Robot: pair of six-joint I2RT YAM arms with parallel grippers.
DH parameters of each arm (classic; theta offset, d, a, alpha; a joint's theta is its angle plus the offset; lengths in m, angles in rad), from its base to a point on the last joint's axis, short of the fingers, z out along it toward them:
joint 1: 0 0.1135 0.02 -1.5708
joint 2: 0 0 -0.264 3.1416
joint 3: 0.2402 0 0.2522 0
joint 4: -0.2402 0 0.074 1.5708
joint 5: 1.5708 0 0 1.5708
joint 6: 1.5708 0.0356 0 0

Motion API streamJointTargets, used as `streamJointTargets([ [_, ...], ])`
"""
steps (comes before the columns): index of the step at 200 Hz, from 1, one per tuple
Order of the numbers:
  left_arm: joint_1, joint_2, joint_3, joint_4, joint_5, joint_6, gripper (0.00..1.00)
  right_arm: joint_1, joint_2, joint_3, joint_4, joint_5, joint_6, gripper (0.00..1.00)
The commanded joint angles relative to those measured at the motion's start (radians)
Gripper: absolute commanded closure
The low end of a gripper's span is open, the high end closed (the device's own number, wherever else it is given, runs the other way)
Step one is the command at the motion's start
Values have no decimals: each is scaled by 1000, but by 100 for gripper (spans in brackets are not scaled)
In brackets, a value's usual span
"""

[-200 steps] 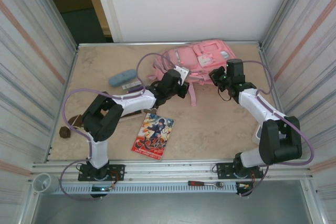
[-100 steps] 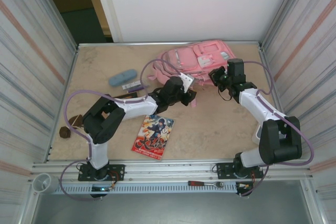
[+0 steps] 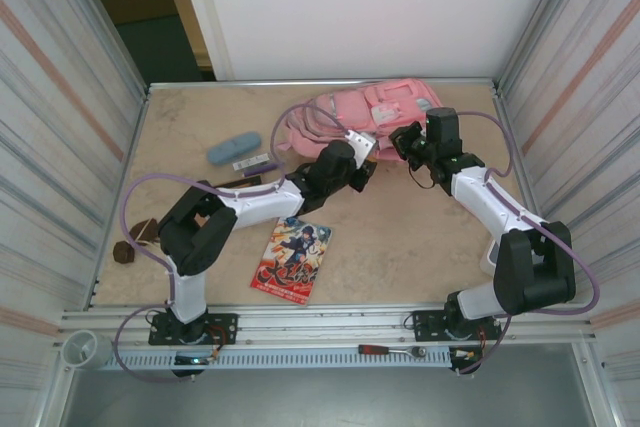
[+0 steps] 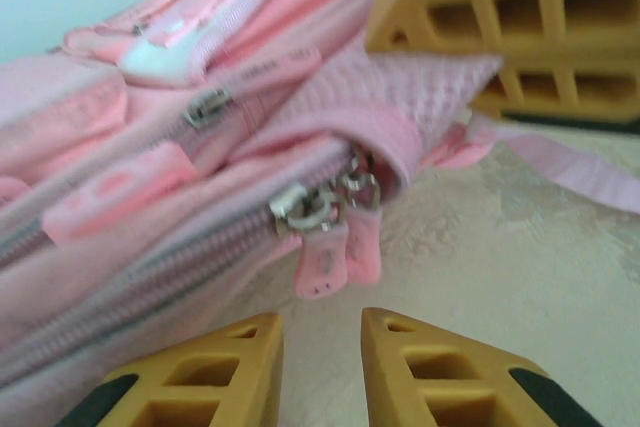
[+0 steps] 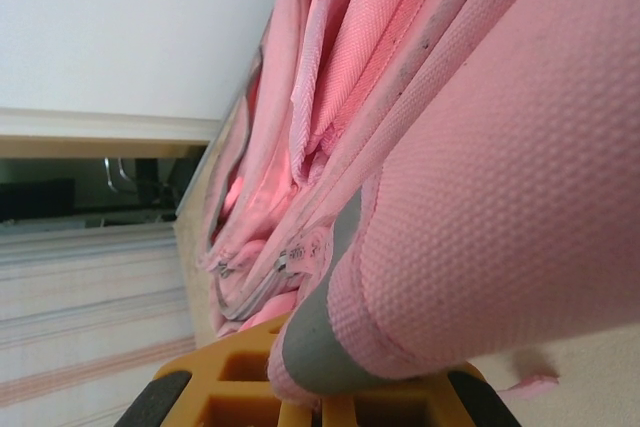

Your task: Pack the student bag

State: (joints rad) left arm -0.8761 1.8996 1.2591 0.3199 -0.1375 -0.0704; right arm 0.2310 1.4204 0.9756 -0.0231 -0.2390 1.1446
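Observation:
The student bag (image 3: 375,110), a large pink backpack, lies at the back of the table. My left gripper (image 3: 366,168) is at the bag's near edge. In the left wrist view its yellow fingers (image 4: 322,319) stand open with nothing between them. Two pink zipper pulls (image 4: 335,247) hang just ahead of the tips. My right gripper (image 3: 401,140) is shut on the bag's pink edge with grey trim (image 5: 330,337), lifting that fabric. Its yellow finger (image 4: 520,32) also appears in the left wrist view, pinching the pink cloth.
A blue pencil case (image 3: 231,147) and a small purple-ended item (image 3: 251,164) lie left of the bag. A comic book (image 3: 293,258) lies near the front middle. Dark brown items (image 3: 126,250) sit at the left edge. Striped side walls and a white back wall enclose the table.
My left gripper has moved right to the bag's near corner and has opened. The right gripper has shifted slightly up and left, still holding the bag's edge.

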Motion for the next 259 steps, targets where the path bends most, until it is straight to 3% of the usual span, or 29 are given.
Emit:
streamJointTargets([
  [1,11,7,69,-23,-64,27,72,19,-32,23,90,-32,16,94],
  [75,10,63,147,-58,-124,-5,66,48,-23,27,101,-28,17,94],
  [123,12,95,172,-80,-212,9,75,57,-19,29,102,-34,17,93],
  [151,12,124,205,-87,-212,42,64,63,-18,28,104,-34,50,93],
  [168,12,133,216,-85,-220,49,63,65,-16,25,106,-34,52,93],
  [196,14,144,228,-90,-249,60,74,64,-14,21,99,-27,46,93],
  [233,21,108,186,-85,-239,59,99,44,-7,12,80,-4,35,94],
  [259,36,52,104,-48,-193,41,100,22,-4,5,74,3,-1,94],
])
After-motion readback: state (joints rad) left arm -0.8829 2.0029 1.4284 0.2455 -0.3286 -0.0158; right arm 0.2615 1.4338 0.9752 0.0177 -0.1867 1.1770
